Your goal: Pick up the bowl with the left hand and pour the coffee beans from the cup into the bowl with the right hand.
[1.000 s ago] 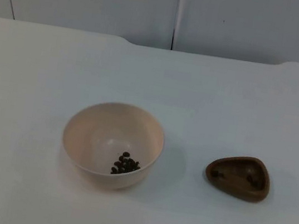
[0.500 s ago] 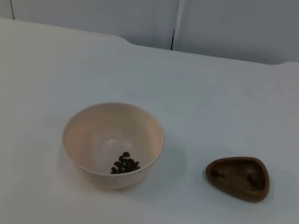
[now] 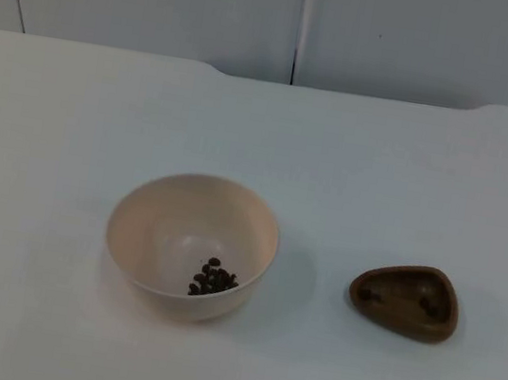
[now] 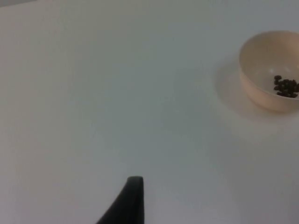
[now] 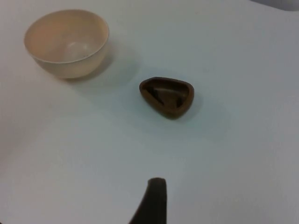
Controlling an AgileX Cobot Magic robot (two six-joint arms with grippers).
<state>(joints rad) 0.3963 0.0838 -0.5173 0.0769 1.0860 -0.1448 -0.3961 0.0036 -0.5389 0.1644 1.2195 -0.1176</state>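
Nothing's moved since earlier frames. Top: bowl holds beans, brown cup well apart — pour looks done. L wrist: left gripper far back, jaws unclear. R wrist: right gripper back, jaws unclear. You just park.

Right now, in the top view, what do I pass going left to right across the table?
Bowl, standing on the white table → coffee beans lying inside the bowl toward its right → brown cup, standing apart from the bowl.
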